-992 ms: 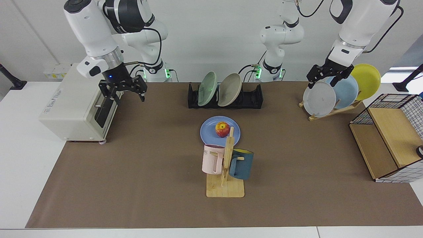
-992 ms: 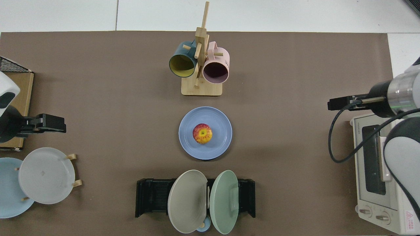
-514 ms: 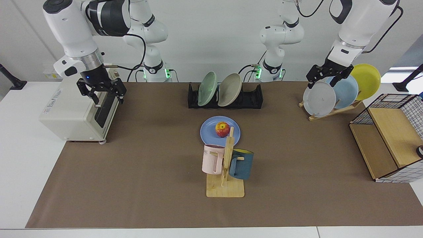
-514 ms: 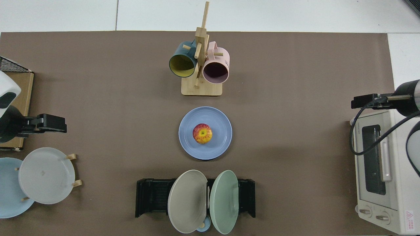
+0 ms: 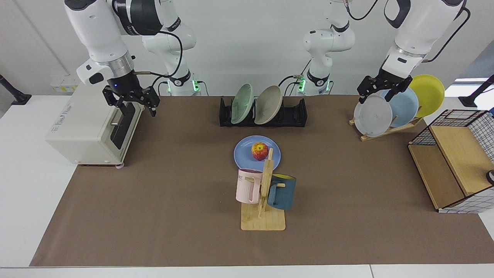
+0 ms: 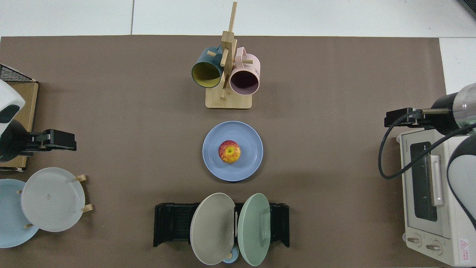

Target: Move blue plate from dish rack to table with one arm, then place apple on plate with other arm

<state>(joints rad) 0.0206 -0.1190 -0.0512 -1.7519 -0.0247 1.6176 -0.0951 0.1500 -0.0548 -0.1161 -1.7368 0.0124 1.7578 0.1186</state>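
the apple (image 5: pixel 259 151) sits in the blue plate (image 5: pixel 243 153) on the table (image 5: pixel 154 185); the dish rack (image 5: pixel 297 114) holds green and beige plates. right gripper (image 5: pixel 131 103) spread empty beside the toaster oven (image 5: pixel 85 127); left gripper (image 5: pixel 380 90) spread empty over the grey plate (image 5: pixel 372 116).

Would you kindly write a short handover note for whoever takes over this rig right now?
Right end effector: open, holding nothing, above the front of the white toaster oven.
Left end effector: open, holding nothing, over the grey plate on the wooden stand.
Round periwinkle-blue plate lies flat on the brown mat, in front of the black slotted dish rack.
Red-yellow apple sits on it.
Done: both steps.
Left: nothing visible.
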